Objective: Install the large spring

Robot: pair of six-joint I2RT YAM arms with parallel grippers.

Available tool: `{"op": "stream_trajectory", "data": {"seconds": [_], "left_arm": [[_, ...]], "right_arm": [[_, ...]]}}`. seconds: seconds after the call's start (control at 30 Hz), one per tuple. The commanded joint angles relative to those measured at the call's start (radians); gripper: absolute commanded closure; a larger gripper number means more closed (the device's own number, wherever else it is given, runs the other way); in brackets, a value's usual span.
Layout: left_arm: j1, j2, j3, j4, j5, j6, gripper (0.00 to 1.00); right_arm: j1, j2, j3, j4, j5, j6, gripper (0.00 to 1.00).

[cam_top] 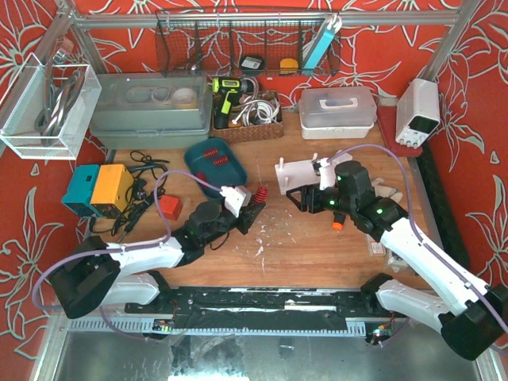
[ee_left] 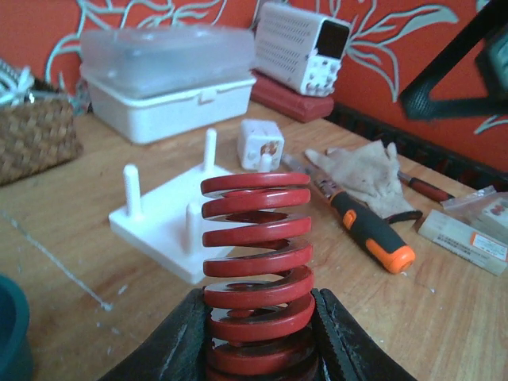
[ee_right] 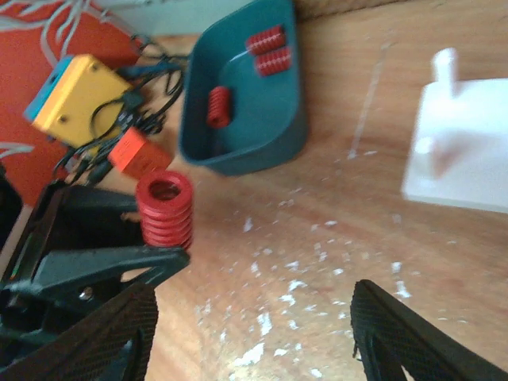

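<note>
Spring (ee_left: 255, 262) is clamped in the left gripper (ee_left: 259, 317), near the peg base (ee_left: 171, 226). The right gripper (ee_right: 254, 333) holds its jaws apart

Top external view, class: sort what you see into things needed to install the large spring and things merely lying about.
Belongs to the job:
large red spring
left hand, clamped on it
white peg base

Lying about:
teal tray
small springs in it
orange-handled screwdriver
power supply
white lidded box

One red spring (cam_top: 259, 194) in left gripper (cam_top: 255, 205), white peg base (cam_top: 300, 173) beside right gripper (cam_top: 297, 200)
</note>
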Motion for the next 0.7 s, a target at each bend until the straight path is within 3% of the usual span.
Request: {"op": "stream_trajectory", "data": {"seconds": [0.0, 0.43, 0.67], "left_arm": [[-0.016, -0.033, -0.036, 0.200, 0.040, 0.132, 1.00], [-0.082, -0.017, -0.111, 0.307, 0.052, 0.204, 1.00], [-0.089, -0.032, -0.116, 0.308, 0.044, 0.200, 1.00]], "right_arm": [[0.063, 0.042, 0.032, 0.049, -0.143, 0.039, 0.32], [0.209, 0.210, 0.099, 0.106, -0.089, 0.059, 0.26], [0.235, 0.274, 0.101, 0.136, -0.135, 0.072, 0.43]]}}
